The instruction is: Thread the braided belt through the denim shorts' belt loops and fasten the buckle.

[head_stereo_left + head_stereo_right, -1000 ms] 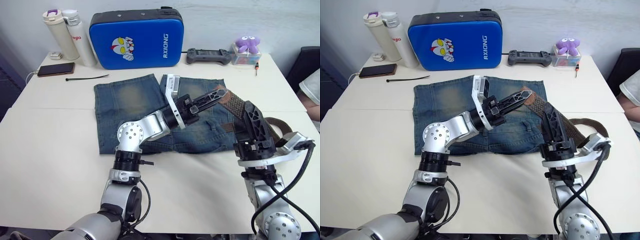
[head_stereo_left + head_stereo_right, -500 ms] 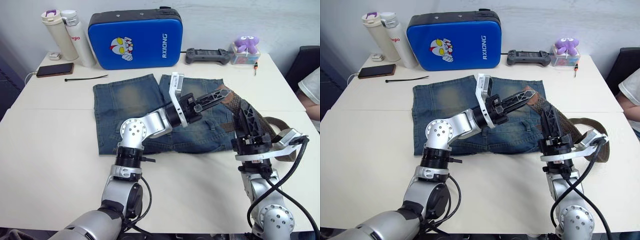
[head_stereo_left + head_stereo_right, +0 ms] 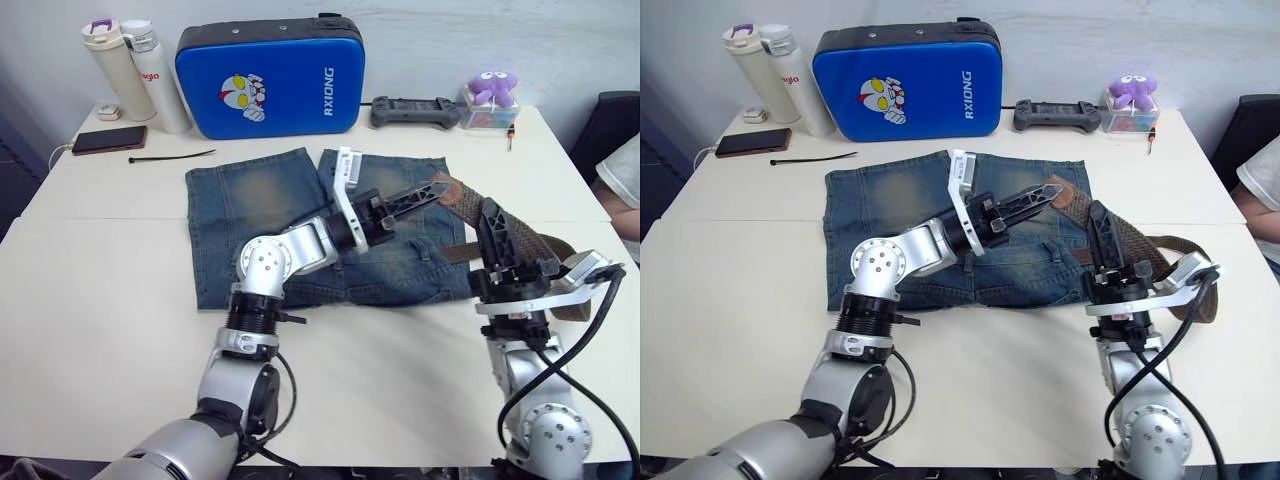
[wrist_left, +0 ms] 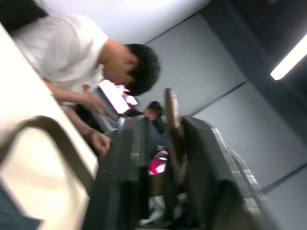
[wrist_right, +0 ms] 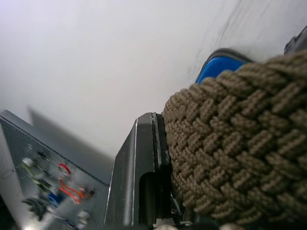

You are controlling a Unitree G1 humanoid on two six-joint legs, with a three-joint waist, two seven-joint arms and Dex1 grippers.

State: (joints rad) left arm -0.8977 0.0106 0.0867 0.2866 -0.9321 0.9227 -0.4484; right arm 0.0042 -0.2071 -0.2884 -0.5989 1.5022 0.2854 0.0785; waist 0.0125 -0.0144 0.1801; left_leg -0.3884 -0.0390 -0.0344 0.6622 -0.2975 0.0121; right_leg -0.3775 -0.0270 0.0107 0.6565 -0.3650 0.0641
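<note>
L arm reaches forward and across toward the right, forearm over the denim shorts, wrist level; left claw is raised well above the shorts, fingers opening around the dark leather tip of the braided belt (wrist view shows the strap edge-on between the two fingers). R arm stands nearly upright from the near edge of the worktop, elbow low, right claw pointing up and slightly away, pinching the woven strap a little further along, just right of and nearer than the left claw; wrist view has the braid pressed against one finger. Between the two claws the belt runs as a short span in the air; past the right claw it drops and loops across the worktop to the right. Buckle and belt loops: can't make out.

Shorts lie flat, legs pointing toward the far edge, waist under the claws. Beyond the left claw, at the far edge: blue case, two bottles, phone, black cable tie, game controller, purple plush toy. Pale wall behind. Person in a white shirt at the right edge.
</note>
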